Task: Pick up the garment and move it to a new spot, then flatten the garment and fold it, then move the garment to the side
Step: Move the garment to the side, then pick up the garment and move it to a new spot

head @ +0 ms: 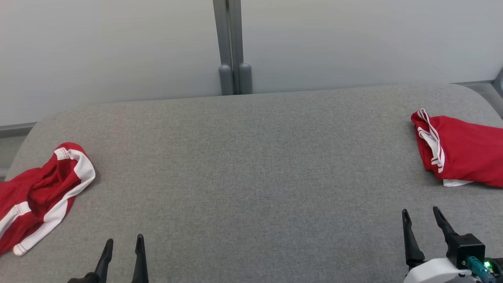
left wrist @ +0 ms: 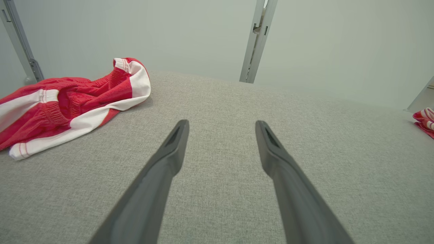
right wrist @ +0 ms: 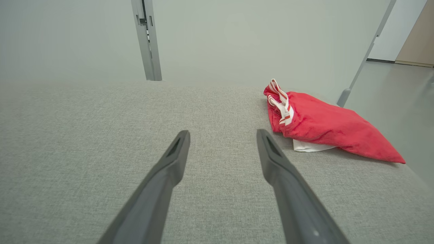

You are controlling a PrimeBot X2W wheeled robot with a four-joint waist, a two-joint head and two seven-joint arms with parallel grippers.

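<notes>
A crumpled red garment with white stripes (head: 43,192) lies at the left edge of the grey padded table (head: 251,165); in the left wrist view this garment (left wrist: 67,101) sits up and to the left of my fingers. A second red garment (head: 467,153), folded over with white trim, rests at the right edge, and shows ahead and right as a red bundle (right wrist: 325,125) in the right wrist view. My left gripper (head: 124,240) (left wrist: 222,123) is open at the front left, holding nothing. My right gripper (head: 420,211) (right wrist: 223,133) is open at the front right, just short of the folded garment.
A pale wall with a grey vertical post (head: 234,47) stands right behind the table's far edge. The table's rounded corners fall off at the left and right, close to each garment. Wide bare cloth lies between the two grippers.
</notes>
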